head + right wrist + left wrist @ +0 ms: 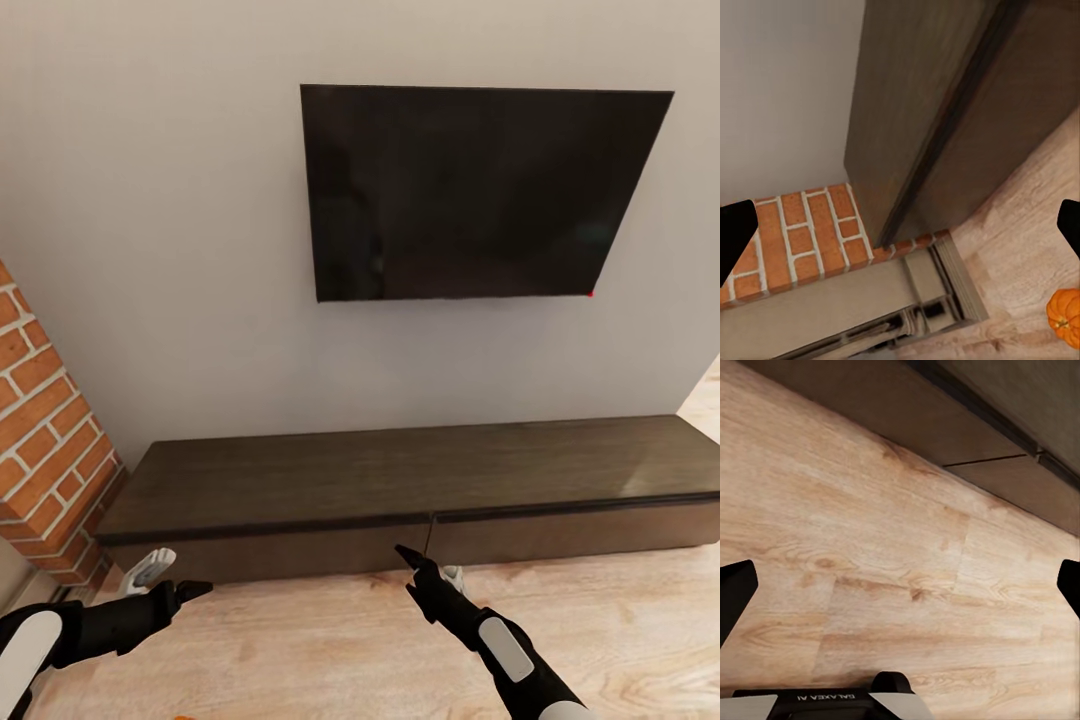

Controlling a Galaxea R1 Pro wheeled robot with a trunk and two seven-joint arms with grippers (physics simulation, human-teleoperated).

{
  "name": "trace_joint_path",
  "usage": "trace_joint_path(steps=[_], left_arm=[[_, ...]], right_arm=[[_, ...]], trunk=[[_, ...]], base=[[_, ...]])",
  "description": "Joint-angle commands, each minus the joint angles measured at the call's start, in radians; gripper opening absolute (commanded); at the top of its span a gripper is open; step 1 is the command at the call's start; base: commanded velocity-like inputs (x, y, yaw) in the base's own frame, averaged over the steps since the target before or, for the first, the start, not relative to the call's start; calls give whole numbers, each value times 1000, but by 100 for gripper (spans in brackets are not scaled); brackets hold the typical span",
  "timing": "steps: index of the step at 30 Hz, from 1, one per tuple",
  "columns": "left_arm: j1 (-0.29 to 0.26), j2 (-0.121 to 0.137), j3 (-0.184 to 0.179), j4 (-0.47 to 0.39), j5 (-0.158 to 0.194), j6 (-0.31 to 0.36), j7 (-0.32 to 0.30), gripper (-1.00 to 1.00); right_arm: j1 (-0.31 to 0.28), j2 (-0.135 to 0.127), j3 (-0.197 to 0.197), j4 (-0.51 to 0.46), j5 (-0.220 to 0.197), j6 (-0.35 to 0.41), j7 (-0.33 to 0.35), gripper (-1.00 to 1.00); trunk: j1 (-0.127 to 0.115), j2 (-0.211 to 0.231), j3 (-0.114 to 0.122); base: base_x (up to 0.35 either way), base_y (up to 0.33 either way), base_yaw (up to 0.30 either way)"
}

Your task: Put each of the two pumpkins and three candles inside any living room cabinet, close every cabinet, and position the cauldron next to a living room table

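Robot is parked facing the long, low, dark brown wood cabinet (400, 480), which runs along the grey wall under a black wall-mounted TV (480, 190). Both drawer fronts visible in the head view sit flush, seam between them near the middle, so nothing is open here. Left gripper (165, 580) hovers low over the light wood plank floor (300, 640) just in front of the cabinet's left end, beside the red brick fireplace (45, 440); its wrist view shows both fingertips spread wide with bare floor between them, so open and empty. Right gripper (425, 570) points left toward the cabinet's fireplace end, close to the front face, contact unclear; its fingertips also sit far apart at the edges of its wrist view, open, holding nothing. One small ribbed orange pumpkin (1066, 316) lies on the floor in the right wrist view, near the cabinet's fireplace-end corner. Judgement: early stage, nothing visibly stowed, that pumpkin is still out, drawer still needs opening; candle and cauldron progress can't be judged from here.
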Motion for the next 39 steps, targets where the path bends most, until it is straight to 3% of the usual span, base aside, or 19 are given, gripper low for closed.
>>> trace_joint_path(steps=[1,29,31,34,36,39], left_arm=[[0,1,-1,0,2,0,0,100],[0,2,-2,0,6,0,0,100],[0,3,-2,0,7,0,0,100],[0,4,-1,0,11,0,0,100],[0,6,-1,-1,37,0,0,100],[0,23,-3,-1,107,0,0,100]], right_arm=[[0,0,-1,0,-1,-1,-2,100],[0,1,-1,0,0,-5,1,100],[0,3,0,1,0,-18,-1,100],[0,16,6,3,5,-124,-6,100],[0,21,9,15,7,-170,-1,100],[0,20,12,24,9,-183,4,100]], trunk=[[4,-7,-3],[111,-203,-91],[119,-217,-97],[130,-238,-107],[138,-252,-113],[150,-273,-122]], base=[[0,0,0],[0,0,-9],[0,0,0],[0,0,0],[0,0,0],[0,0,0]])
